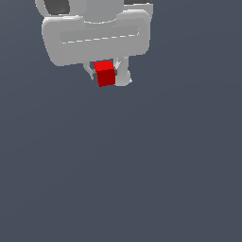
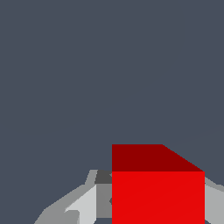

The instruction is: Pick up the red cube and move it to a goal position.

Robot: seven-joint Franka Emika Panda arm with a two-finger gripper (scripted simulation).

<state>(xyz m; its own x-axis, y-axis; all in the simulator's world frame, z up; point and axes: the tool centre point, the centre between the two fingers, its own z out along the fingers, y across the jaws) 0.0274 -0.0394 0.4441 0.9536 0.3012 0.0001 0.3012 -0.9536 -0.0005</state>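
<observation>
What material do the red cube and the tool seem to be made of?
Red cube: looks like matte plastic or painted wood; flat, even colour with no shine, so uncertain. Tool: pale grey with soft shading and smooth rounded body, perhaps plastic or painted metal.

No text, label, brand, number or sign is showing in either picture; nothing is reading as a letter or a digit. In the exterior view, the white gripper [image 1: 108, 75] at the upper middle of the frame is carrying no marking, only a thin pale line across its body; the red cube [image 1: 105, 73] below it is showing plain faces. In the wrist view, the red cube [image 2: 157, 192] at the lower right of the frame is also showing plain faces; the grey background is bearing no writing in any corner.
</observation>
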